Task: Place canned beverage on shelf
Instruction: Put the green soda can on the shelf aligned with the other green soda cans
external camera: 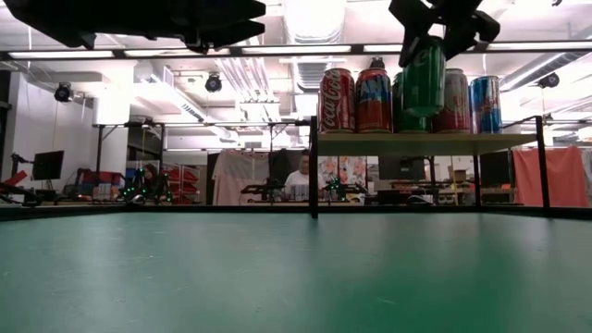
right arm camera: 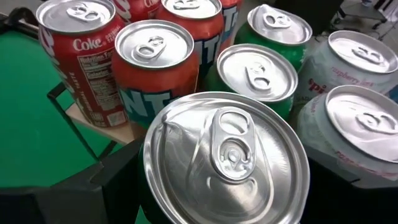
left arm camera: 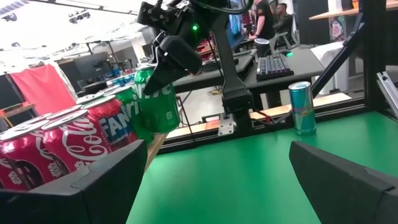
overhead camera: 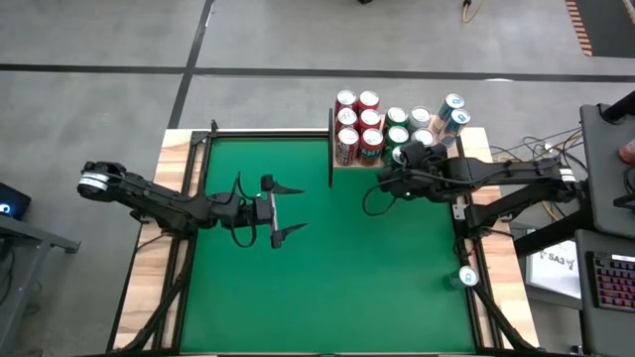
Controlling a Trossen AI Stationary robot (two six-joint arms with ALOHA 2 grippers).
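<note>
You have the small light-wood shelf on thin black posts point(overhead camera: 397, 149) at the desk's point(overhead camera: 327, 288) far edge, cans crowded on it. The right claw point(overhead camera: 405, 156) holds a green soda can point(external camera: 425, 79) above the shelf's near edge. A slim can point(overhead camera: 467, 279) stands alone at the desk's right edge.

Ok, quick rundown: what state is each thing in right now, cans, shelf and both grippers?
Green can: upright, held in the air by the shelf's edge.
Right gripper: shut on green can, beside the shelf.
Left gripper: jaws open, empty, over mid-table.
Shelf: crowded with upright cans.
Slim can: upright on the table's right edge.
</note>
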